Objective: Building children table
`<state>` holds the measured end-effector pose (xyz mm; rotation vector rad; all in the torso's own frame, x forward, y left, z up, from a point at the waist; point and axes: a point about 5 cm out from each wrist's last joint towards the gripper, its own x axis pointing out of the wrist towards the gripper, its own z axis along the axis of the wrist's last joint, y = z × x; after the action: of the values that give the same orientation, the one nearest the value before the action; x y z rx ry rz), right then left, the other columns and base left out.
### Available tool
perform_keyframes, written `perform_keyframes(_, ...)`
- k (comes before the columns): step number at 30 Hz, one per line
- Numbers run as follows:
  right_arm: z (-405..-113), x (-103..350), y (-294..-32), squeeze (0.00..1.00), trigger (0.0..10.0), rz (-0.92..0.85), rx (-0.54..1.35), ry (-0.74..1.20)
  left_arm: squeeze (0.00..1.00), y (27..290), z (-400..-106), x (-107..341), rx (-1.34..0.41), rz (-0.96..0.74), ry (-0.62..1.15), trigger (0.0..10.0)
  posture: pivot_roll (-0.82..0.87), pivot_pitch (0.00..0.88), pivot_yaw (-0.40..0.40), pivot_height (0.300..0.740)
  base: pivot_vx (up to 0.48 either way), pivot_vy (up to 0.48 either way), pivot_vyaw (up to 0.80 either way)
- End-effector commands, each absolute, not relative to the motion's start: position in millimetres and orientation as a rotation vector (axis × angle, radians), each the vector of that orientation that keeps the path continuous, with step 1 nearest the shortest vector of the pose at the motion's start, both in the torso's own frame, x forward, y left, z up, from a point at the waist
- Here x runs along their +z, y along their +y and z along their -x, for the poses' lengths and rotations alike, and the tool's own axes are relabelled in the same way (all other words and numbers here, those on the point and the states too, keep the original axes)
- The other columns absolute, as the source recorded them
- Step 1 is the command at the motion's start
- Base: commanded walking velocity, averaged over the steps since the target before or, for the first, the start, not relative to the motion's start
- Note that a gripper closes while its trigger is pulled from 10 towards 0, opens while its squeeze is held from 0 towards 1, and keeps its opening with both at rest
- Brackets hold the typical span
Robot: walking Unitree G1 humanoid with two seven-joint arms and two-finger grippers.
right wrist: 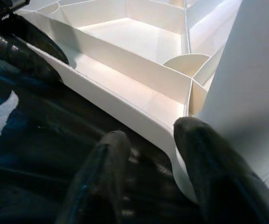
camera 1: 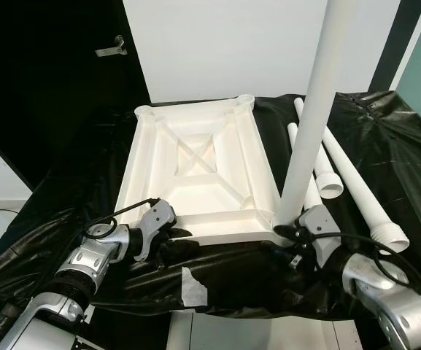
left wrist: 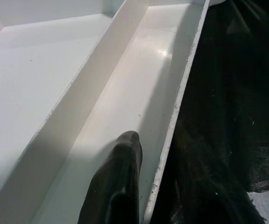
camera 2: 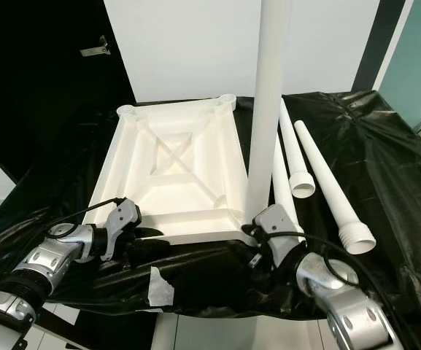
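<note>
The upturned tabletop [camera 1: 195, 171] takes up the middle of the desk [camera 1: 385, 138], its ribs dividing the inside into shallow bays. An upright leg [camera 1: 314, 117] blocks the near right corner, with the right tool [camera 1: 295, 232] against it. Loose legs [camera 1: 356, 191] crowd the right side; black cover lies open at the left.

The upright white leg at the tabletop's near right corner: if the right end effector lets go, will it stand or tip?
The upright leg is tall and slim on a narrow corner socket, so it probably tips if not fully seated. The right end effector sits at its base, apparently open. Smooth and round like the loose legs, it would likely roll across the black sheet.
</note>
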<state>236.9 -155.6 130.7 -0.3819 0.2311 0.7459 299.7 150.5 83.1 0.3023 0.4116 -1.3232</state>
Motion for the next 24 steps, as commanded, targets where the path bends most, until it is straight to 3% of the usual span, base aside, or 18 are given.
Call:
perform_keyframes(1,-251,119,-177,0.0,2.3,0.463,0.681,0.305,0.0,143,-288,66,-1.391,-0.304,0.489,10.0,-0.1,0.0,0.035,0.74,0.0,0.0,0.0)
perform_keyframes(4,-255,118,-181,0.0,2.3,0.487,0.666,0.313,0.0,144,-288,65,-1.386,-0.305,0.492,10.0,-0.1,0.0,0.035,0.74,0.0,0.0,0.0)
perform_keyframes(5,-260,118,-186,0.0,0.0,0.498,0.645,0.315,0.0,145,-287,65,-1.379,-0.304,0.499,10.0,-0.09,0.0,0.03,0.74,0.0,0.0,0.0)
perform_keyframes(9,-281,112,-202,0.0,0.0,0.556,0.546,0.314,0.0,149,-282,59,-1.377,-0.293,0.529,10.0,-0.08,0.0,0.028,0.74,0.0,0.0,0.0)
perform_keyframes(13,-286,110,-202,0.0,0.3,0.583,0.555,0.315,0.0,150,-280,57,-1.377,-0.287,0.539,10.0,-0.07,0.0,0.027,0.74,0.0,0.0,0.0)
perform_keyframes(14,-289,110,-200,0.0,3.0,0.584,0.563,0.305,0.0,150,-279,56,-1.378,-0.281,0.547,10.0,-0.07,0.001,0.028,0.74,0.0,0.0,0.0)
perform_keyframes(24,-304,113,-205,0.0,2.9,0.602,0.521,0.269,0.0,154,-270,50,-1.387,-0.251,0.589,10.0,-0.06,0.009,0.028,0.74,0.0,0.0,0.0)
